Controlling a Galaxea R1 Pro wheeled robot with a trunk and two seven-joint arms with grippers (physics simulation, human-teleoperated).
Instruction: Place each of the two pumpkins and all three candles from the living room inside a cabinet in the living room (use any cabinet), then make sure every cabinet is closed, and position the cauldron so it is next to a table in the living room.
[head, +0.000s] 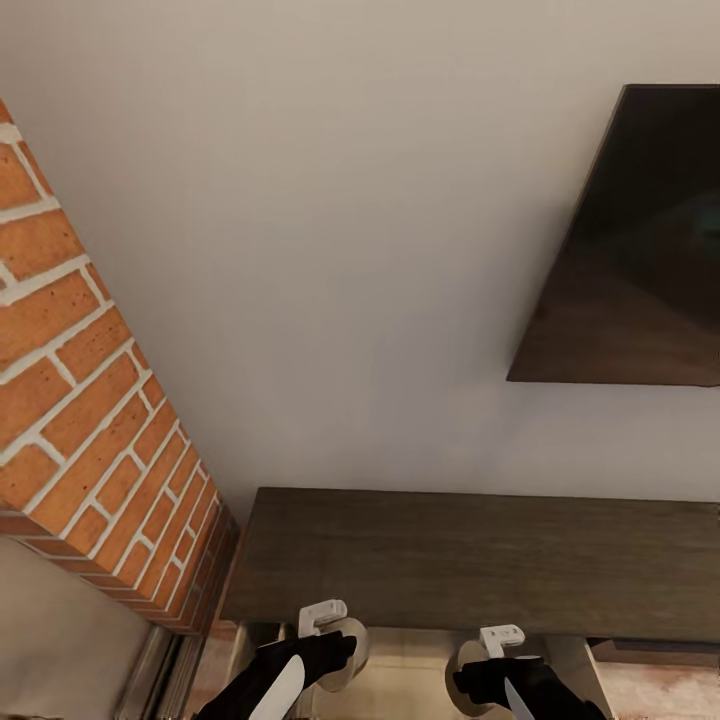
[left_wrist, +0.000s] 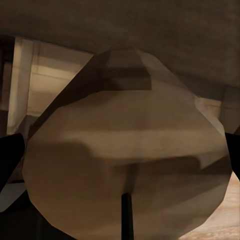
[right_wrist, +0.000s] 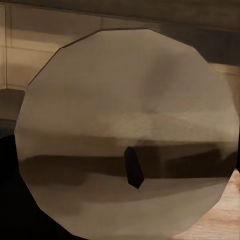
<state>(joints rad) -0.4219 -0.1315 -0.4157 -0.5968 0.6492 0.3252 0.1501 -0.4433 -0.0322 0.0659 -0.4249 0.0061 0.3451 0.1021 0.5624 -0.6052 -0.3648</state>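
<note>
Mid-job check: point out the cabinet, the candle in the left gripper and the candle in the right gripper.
cabinet (head: 470, 560): head view, on its flat dark-brown top.
left candle (left_wrist: 125, 165): left wrist view, on its pale top face above the wick.
right candle (right_wrist: 125, 100): right wrist view, on its round top face above the wick.

soft even light; wrist views dim, blurry.

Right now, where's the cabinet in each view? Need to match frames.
Head view: the cabinet is the dark wood top across the lower part, below the TV.
Left wrist view: it is the dark band behind the held left candle.
Right wrist view: it is the dark strip behind the held right candle.
Shared landmark: the pale drawer inside.
</note>
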